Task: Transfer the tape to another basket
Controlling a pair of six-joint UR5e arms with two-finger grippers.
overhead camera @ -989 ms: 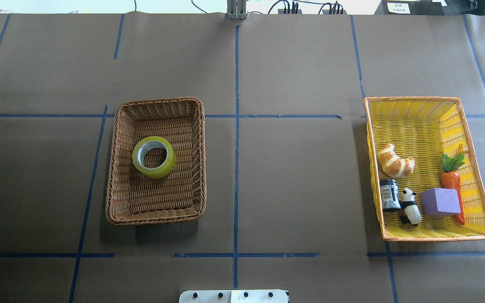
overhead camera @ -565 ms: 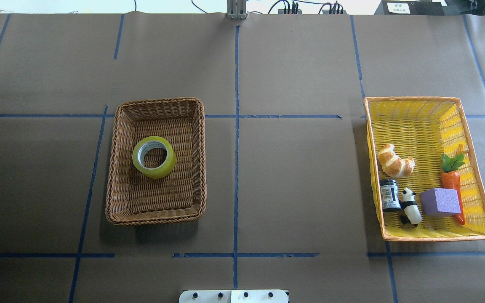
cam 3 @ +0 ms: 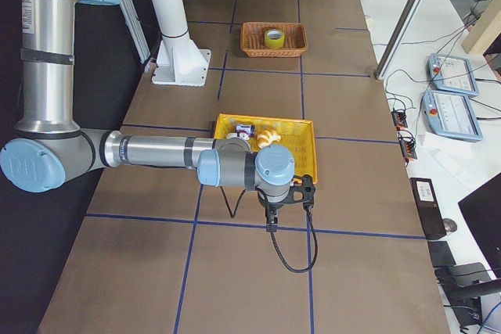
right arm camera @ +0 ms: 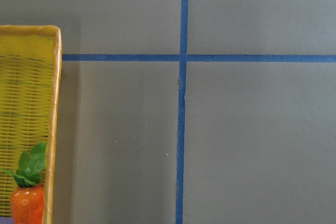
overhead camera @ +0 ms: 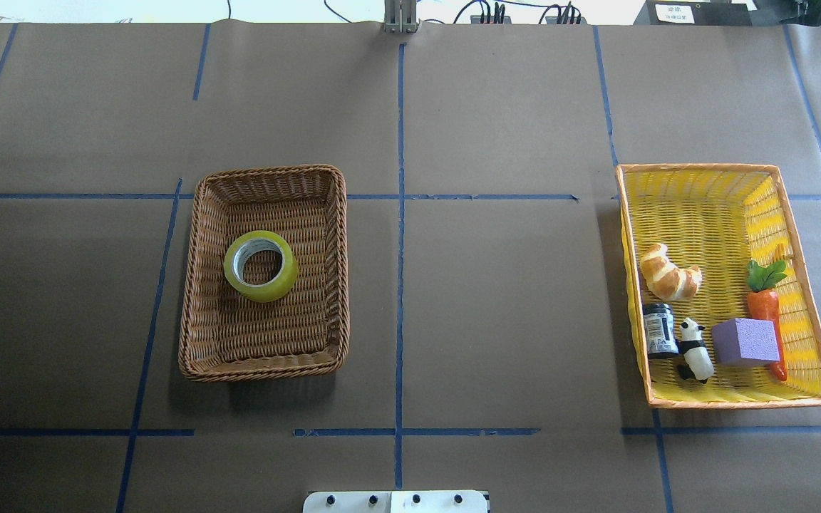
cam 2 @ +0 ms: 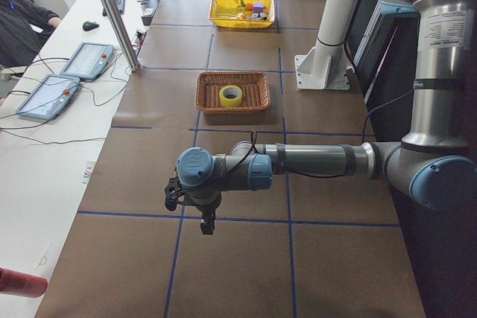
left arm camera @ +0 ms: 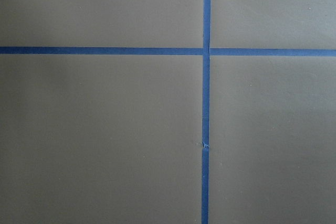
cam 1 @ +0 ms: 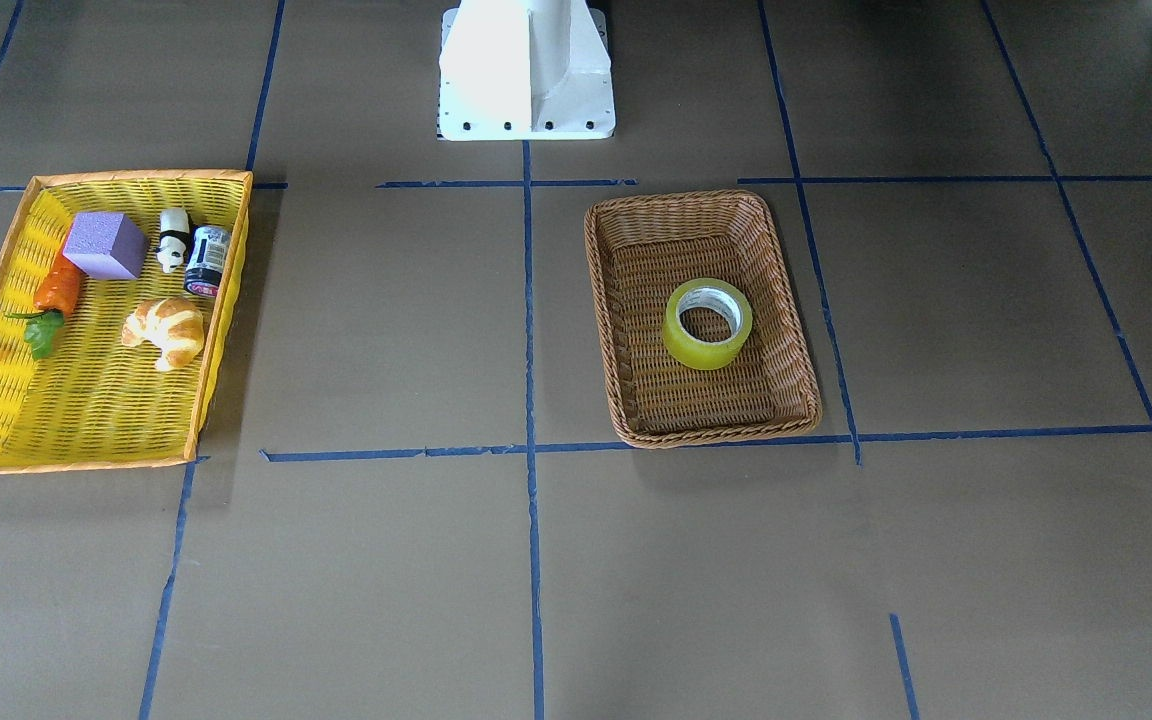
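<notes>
The tape [overhead camera: 284,279], where is it from those fingers?

Well apart from both sets. It lies flat in the middle of the brown wicker basket [overhead camera: 261,369], its core axis straight up and the open hole facing the ceiling.

And the left gripper [cam 2: 188,202]?

Hanging over bare table [overhead camera: 496,299], well short of the wicker basket. Whether its fingers are spread or pressed together, I cannot tell from here.

The right gripper [cam 3: 286,199]?

Over the table just beside the yellow basket [overhead camera: 738,403], on the side where the carrot [overhead camera: 765,303] lies. The croissant [overhead camera: 669,273] is farther in. I cannot tell about its fingers either.
</notes>
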